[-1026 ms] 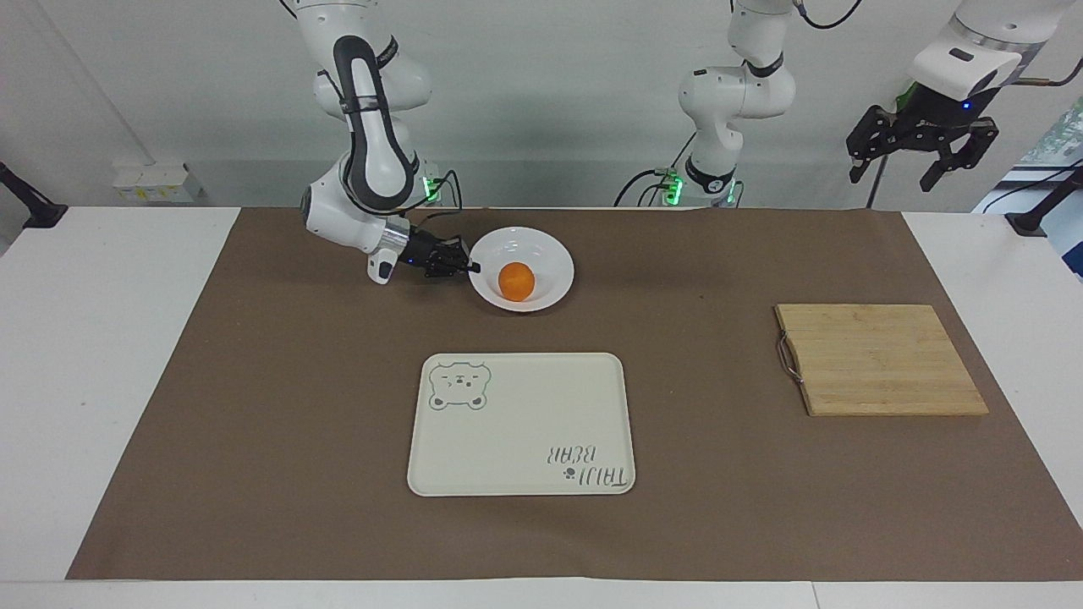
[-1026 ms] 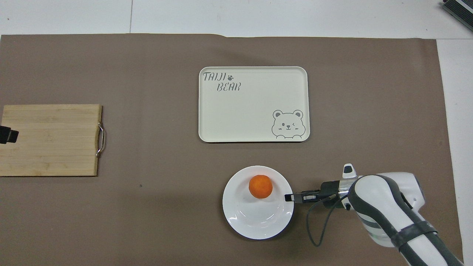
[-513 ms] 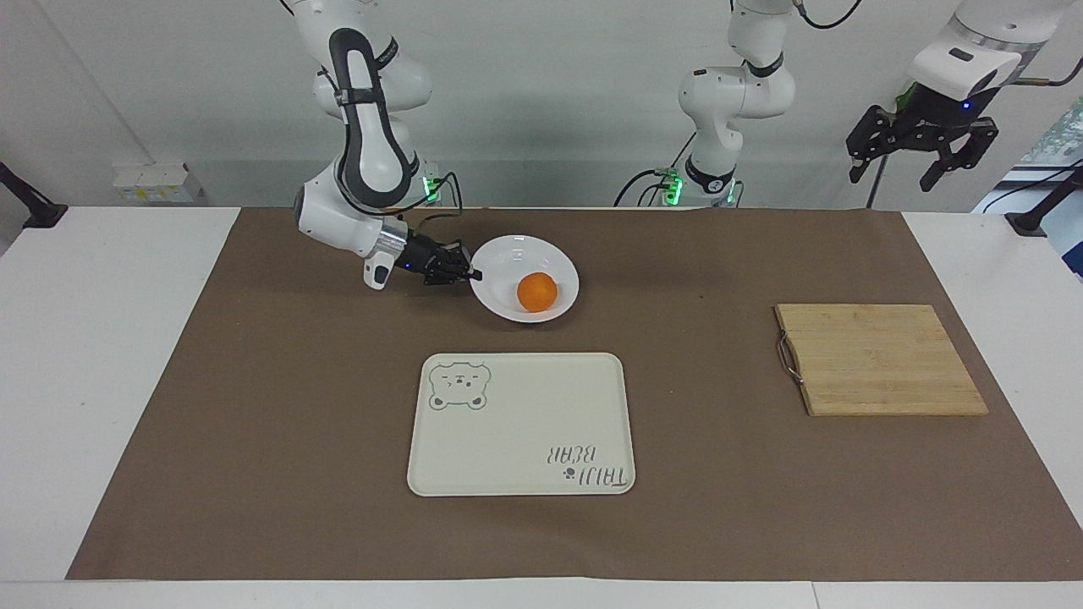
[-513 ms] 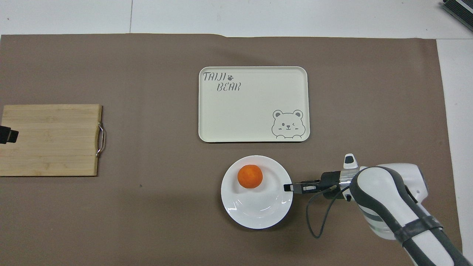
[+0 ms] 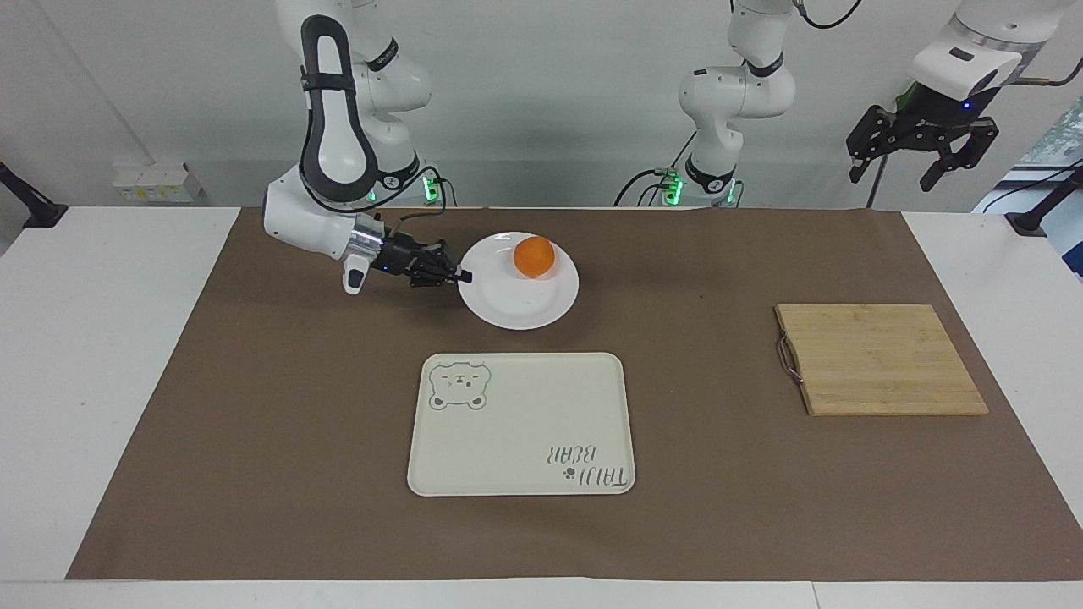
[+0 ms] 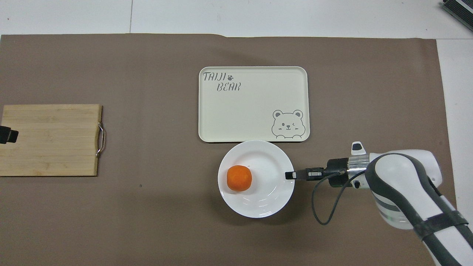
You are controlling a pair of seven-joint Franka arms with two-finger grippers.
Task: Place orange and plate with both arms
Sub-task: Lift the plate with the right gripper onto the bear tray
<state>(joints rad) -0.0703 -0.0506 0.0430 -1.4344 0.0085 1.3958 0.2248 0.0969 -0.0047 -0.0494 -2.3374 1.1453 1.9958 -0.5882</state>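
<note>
We see the right gripper (image 5: 461, 276) low over the brown mat (image 5: 254, 423), its fingers (image 6: 291, 175) pressed together on the rim of the plate (image 5: 508, 309) at the edge toward the right arm's end of the desk (image 5: 101, 338). The plate appears lifted and tilted (its shadow lies apart from it in the overhead view), just on the robots' side of the tray (image 5: 520, 423), its rim overlapping the tray's near edge from above. The orange (image 5: 535, 256) sits inside the plate, on the part nearer to the robots.

The left gripper (image 5: 918, 161) waits high in the air at the left arm's end, its fingers spread wide apart and holding nothing; in the overhead view only a dark tip of it shows over the cutting board (image 5: 880, 359).

Counting, we find one orange, one white plate, one cream tray, one bamboo cutting board with one metal handle (image 6: 100, 139), and three arms.

The tray carries the words "TAIJI BEAR" (image 6: 221, 82) with a small paw print, in the corner farthest from the robots toward the left arm's end, and a winking bear drawing (image 6: 287, 125) in the corner diagonally across from it. We can read no other writing.
</note>
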